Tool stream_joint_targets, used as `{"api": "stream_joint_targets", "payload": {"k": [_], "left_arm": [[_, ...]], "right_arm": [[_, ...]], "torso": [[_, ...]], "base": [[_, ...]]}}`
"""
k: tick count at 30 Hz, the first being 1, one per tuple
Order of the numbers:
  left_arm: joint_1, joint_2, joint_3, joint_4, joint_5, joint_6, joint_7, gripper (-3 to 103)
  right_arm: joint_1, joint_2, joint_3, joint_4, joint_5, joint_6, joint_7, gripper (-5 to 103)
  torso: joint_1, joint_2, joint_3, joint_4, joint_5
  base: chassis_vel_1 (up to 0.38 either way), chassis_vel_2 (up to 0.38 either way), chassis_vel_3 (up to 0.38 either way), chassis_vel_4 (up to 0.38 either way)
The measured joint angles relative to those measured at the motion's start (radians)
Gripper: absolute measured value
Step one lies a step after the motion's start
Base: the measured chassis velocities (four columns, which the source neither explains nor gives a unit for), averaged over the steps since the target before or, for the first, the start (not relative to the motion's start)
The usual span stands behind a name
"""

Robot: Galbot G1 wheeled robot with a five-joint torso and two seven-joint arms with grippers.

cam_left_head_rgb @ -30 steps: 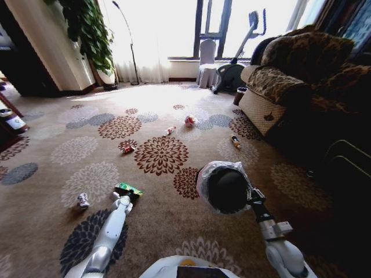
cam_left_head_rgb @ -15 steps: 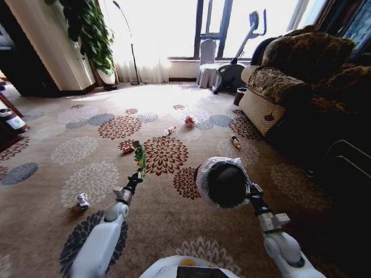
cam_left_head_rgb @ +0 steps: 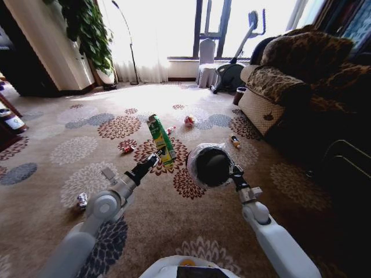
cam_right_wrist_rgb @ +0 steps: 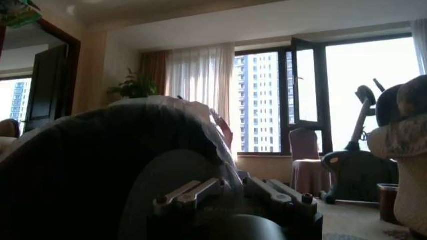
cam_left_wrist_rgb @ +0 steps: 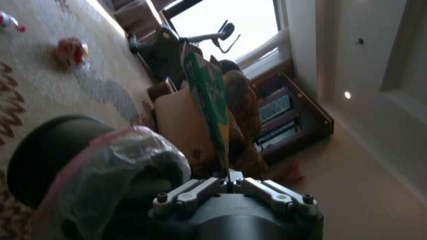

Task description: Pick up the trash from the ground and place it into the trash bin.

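Left gripper [cam_left_head_rgb: 157, 155] raised above the carpet, jaws pinched narrow on the bottom end of the green packet [cam_left_head_rgb: 160, 138]; packet standing nearly upright, tilted a bit, just beside the trash bin [cam_left_head_rgb: 212, 166] on its left. Same clamp in left wrist view: left gripper [cam_left_wrist_rgb: 229, 178], fingers [cam_left_wrist_rgb: 193, 189] closed together on the thin edge of the packet [cam_left_wrist_rgb: 210, 102], lined bin [cam_left_wrist_rgb: 100, 160] close alongside.

Right gripper [cam_left_head_rgb: 234, 172] clamped on the bin rim, bin lifted clear of the floor, mouth tipped toward the camera, whitish bag liner ruffled round the rim. Right wrist view: right gripper [cam_right_wrist_rgb: 229, 186] at the dark wall of the bin [cam_right_wrist_rgb: 100, 165], exact jaw gap hard to tell there.

On the patterned carpet [cam_left_head_rgb: 69, 150], left to right: silver can [cam_left_head_rgb: 82, 200] near the left arm; red-white piece [cam_left_head_rgb: 128, 149] left of the packet; small red-capped bottle [cam_left_head_rgb: 169, 131]; red-white wad [cam_left_head_rgb: 190, 121]; another little bottle [cam_left_head_rgb: 235, 141] near the sofa [cam_left_head_rgb: 290, 81]. All well apart from the bin.

Room: tall plant [cam_left_head_rgb: 87, 32] at far left, bright window with curtain [cam_left_head_rgb: 145, 35] at back, exercise bike [cam_left_head_rgb: 235, 61] before it, patterned sofa at right.
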Motion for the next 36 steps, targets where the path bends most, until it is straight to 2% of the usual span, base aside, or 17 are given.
{"api": "stream_joint_targets", "payload": {"k": [1, 3, 4, 5, 7, 10, 12, 15, 16, 18, 24, 29, 30, 32, 33, 35, 36], "left_arm": [[0.0, 0.0, 0.0, 0.0, 0.0, 0.0, 0.0, 0], [0.001, -0.053, 0.012, -0.043, -0.152, 0.013, -0.111, 0], [0.01, -0.073, 0.025, -0.053, -0.188, 0.017, -0.147, 0], [0.01, -0.073, 0.025, -0.053, -0.188, 0.017, -0.147, 0], [0.041, -0.117, 0.074, -0.048, -0.23, 0.048, -0.21, 0], [0.04, -0.153, 0.105, 0.003, -0.241, 0.053, -0.225, 0], [0.035, -0.161, 0.111, 0.02, -0.242, 0.053, -0.226, 0], [-0.001, -0.201, 0.149, 0.138, -0.241, 0.049, -0.228, 0], [-0.001, -0.201, 0.149, 0.138, -0.241, 0.049, -0.228, 0], [-0.046, -0.254, 0.166, 0.243, -0.236, 0.053, -0.236, 0], [-0.103, -0.319, 0.181, 0.347, -0.226, 0.079, -0.266, 0], [-0.168, -0.359, 0.183, 0.423, -0.214, 0.051, -0.259, -1], [-0.174, -0.363, 0.184, 0.432, -0.21, 0.041, -0.244, 4], [-0.177, -0.366, 0.185, 0.439, -0.207, 0.032, -0.229, 4], [-0.177, -0.37, 0.184, 0.444, -0.204, 0.016, -0.198, 15], [-0.172, -0.371, 0.184, 0.444, -0.205, 0.009, -0.183, 15], [-0.163, -0.37, 0.183, 0.442, -0.205, 0.006, -0.17, 20]], "right_arm": [[0.0, 0.0, 0.0, 0.0, 0.0, 0.0, 0.0, 0], [0.085, 0.037, -0.053, -0.074, -0.016, 0.014, 0.001, 0], [0.116, 0.049, -0.071, -0.095, -0.02, 0.014, 0.001, 0], [0.116, 0.049, -0.071, -0.095, -0.02, 0.014, 0.001, 0], [0.179, 0.061, -0.124, -0.132, -0.024, 0.015, 0.0, 0], [0.196, 0.063, -0.145, -0.134, -0.021, 0.016, 0.0, 0], [0.197, 0.063, -0.148, -0.133, -0.019, 0.016, 0.001, 0], [0.193, 0.058, -0.159, -0.107, -0.006, 0.021, 0.001, 0], [0.193, 0.058, -0.159, -0.107, -0.006, 0.021, 0.001, 0], [0.175, 0.053, -0.16, -0.072, 0.01, 0.041, 0.001, 0], [0.148, 0.041, -0.167, -0.009, 0.035, 0.051, 0.001, 0], [0.111, 0.026, -0.166, 0.048, 0.054, 0.055, 0.001, 0], [0.106, 0.025, -0.164, 0.05, 0.053, 0.056, 0.0, 0], [0.1, 0.025, -0.161, 0.051, 0.052, 0.057, 0.001, 0], [0.089, 0.023, -0.154, 0.051, 0.048, 0.059, 0.001, 0], [0.084, 0.022, -0.152, 0.051, 0.046, 0.06, 0.001, 0], [0.079, 0.021, -0.149, 0.051, 0.045, 0.06, 0.001, 0]], "torso": [[0.0, 0.0, 0.0, 0.0, 0.0], [0.0, 0.0, 0.0, -0.0001, -0.0007], [0.0, 0.0, 0.0, 0.0001, -0.0008], [0.0, 0.0, 0.0, 0.0001, -0.0008], [0.0, 0.0, 0.0, 0.0003, -0.0007], [0.0, 0.0, 0.0, -0.0003, -0.001], [0.0, 0.0, 0.0, -0.0003, -0.0008], [0.0, 0.0, 0.0, -0.0004, -0.0007], [0.0, 0.0, 0.0, -0.0004, -0.0007], [0.0, 0.0, 0.0, -0.0005, -0.0006], [0.0, 0.0, 0.0, -0.0005, -0.0006], [0.0, 0.0, 0.0, -0.0003, -0.0005], [0.0, 0.0, 0.0, -0.0001, -0.0005], [0.0, 0.0, 0.0, -0.0003, -0.0005], [0.0, 0.0, 0.0, -0.0004, -0.0006], [0.0, 0.0, 0.0, -0.0006, -0.0005], [0.0, 0.0, 0.0, -0.0002, -0.0004]], "base": [[0.0, 0.0, 0.0, 0.0], [0.0, 0.0, 0.0, 0.0], [0.0, 0.0, 0.0, 0.0], [0.0, 0.0, 0.0, 0.0], [0.0, 0.0, 0.0, 0.0], [0.0, 0.0, 0.0, 0.0], [0.0, 0.0, 0.0, 0.0], [0.0, 0.0, 0.0, 0.0], [0.0, 0.0, 0.0, 0.0], [0.0, 0.0, 0.0, 0.0], [0.0, 0.0, 0.0, 0.0], [0.0, 0.0, 0.0, 0.0], [0.0, 0.0, 0.0, 0.0], [0.0, 0.0, 0.0, 0.0], [0.0, 0.0, 0.0, 0.0], [0.0, 0.0, 0.0, 0.0], [0.0, 0.0, 0.0, 0.0]]}}
